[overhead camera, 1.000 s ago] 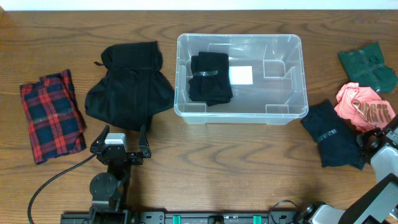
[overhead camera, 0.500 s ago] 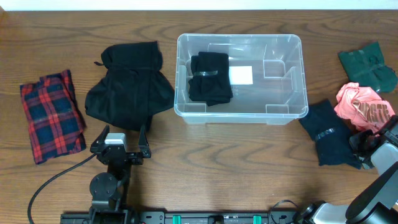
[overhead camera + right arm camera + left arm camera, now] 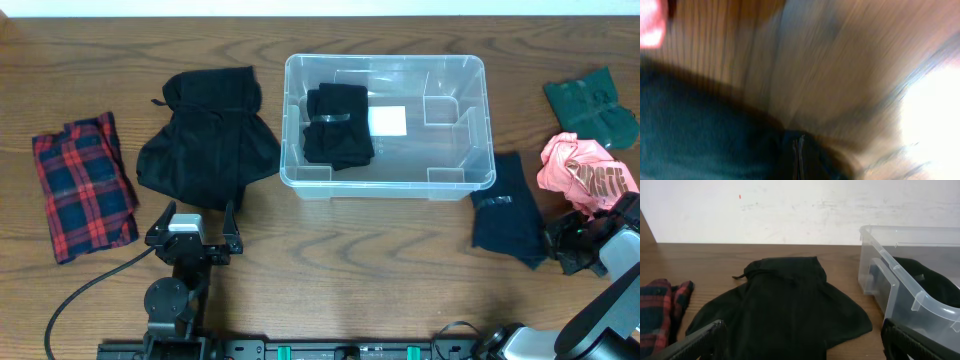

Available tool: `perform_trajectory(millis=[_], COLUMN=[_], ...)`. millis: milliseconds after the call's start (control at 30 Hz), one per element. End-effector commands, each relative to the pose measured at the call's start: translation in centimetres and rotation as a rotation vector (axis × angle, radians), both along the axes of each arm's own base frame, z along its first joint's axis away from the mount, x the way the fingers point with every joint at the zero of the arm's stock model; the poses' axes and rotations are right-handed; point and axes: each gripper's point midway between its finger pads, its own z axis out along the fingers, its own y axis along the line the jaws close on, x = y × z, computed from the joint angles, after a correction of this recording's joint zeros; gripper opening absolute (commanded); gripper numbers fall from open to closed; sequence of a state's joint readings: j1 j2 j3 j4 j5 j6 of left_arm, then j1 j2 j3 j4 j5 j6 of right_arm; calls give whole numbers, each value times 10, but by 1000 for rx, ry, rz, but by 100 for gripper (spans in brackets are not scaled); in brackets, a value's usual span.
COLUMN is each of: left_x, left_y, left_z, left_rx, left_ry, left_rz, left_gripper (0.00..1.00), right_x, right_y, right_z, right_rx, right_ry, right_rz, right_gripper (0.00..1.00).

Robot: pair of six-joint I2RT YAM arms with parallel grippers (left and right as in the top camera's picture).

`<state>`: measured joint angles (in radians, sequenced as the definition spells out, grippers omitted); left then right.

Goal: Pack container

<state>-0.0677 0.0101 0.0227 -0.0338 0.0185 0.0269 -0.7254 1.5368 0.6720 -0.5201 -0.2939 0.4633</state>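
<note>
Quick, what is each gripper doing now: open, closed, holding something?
Left gripper: open, holding nothing.
Right gripper: closed on the navy cloth.

The dark blue garment [image 3: 508, 210] has slid toward nine o'clock (its upper edge now just beside the container's [image 3: 390, 183] five-o'clock corner), dragged by the clamped right gripper [image 3: 562, 243], which moved the same way.
</note>
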Motion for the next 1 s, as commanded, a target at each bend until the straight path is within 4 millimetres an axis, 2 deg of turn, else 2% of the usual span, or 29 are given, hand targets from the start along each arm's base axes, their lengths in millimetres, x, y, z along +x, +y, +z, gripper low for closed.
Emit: perform_trajectory(millis=[0, 133, 267, 300, 467, 633, 733, 800, 933, 967], left_x=[-1, -1, -1, -1, -1, -1, -1, -1, -1, -1], left_y=[4, 4, 4, 4, 4, 4, 4, 4, 4, 4], left_z=[-17, -17, -17, -17, -17, -17, -17, -17, -17, -17], left_rx=[13, 13, 13, 13, 13, 13, 13, 13, 13, 13], left_ry=[49, 49, 49, 49, 49, 49, 49, 49, 49, 49], left_rz=[23, 23, 23, 23, 23, 23, 23, 23, 23, 23], left_gripper=[98, 98, 98, 98, 98, 98, 98, 98, 98, 98], right_x=[-2, 6, 16, 21, 35, 55, 69, 77, 91, 93], right_y=[25, 19, 11, 7, -1, -14, -20, -17, -4, 0], right_z=[-2, 19, 54, 68, 100, 113, 117, 117, 110, 107], right_rx=[88, 46, -14, -50, -176, -254, -315, -338, -344, -339], right_ry=[-30, -73, -126, -158, -266, -354, -410, -442, -492, -494], right_rz=[108, 151, 175, 188, 238, 258, 338, 408, 545, 568], right_gripper=[1, 1, 1, 1, 4, 33, 41, 46, 66, 68])
